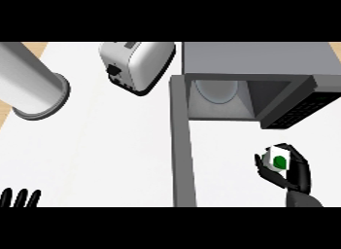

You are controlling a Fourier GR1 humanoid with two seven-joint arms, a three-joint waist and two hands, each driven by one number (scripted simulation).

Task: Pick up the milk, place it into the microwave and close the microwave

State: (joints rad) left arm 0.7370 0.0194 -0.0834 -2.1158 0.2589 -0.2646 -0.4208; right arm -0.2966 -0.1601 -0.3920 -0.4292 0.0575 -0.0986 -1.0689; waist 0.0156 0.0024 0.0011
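Milk: a small white carton (279, 159) with a green mark on its face, held up off the counter (108, 155) near its front right part, outside the microwave (259, 58).
Right hand: the right hand (296, 176) comes in from the front edge at the right and grips the milk; the thumb shows on the carton's left side and the fingers curl round its right side and underside.
Milk against hand: the carton sits in the top of the grasp, its upper face showing above the fingers and its lower part hidden by them.
Milk against microwave: it is in front of the open cavity, toward the cavity's right side and just in front of the control panel (302, 109), well apart from the round plate (216, 90) inside.
Microwave: it stands at the counter's back right corner with its cavity facing the front edge.
Door: the door (182, 146) is open, swung out from the cavity's left side and seen edge-on as a long grey bar running toward the front edge, well to the left of the milk.
Left hand: the left hand (15, 198) rests at the front left corner, fingers straight and pointing up, holding nothing.
Toaster: a white toaster (138, 64) stands at the back edge, just left of the microwave.
Cylinder: a large pale cylinder (22, 78) stands at the back left corner.
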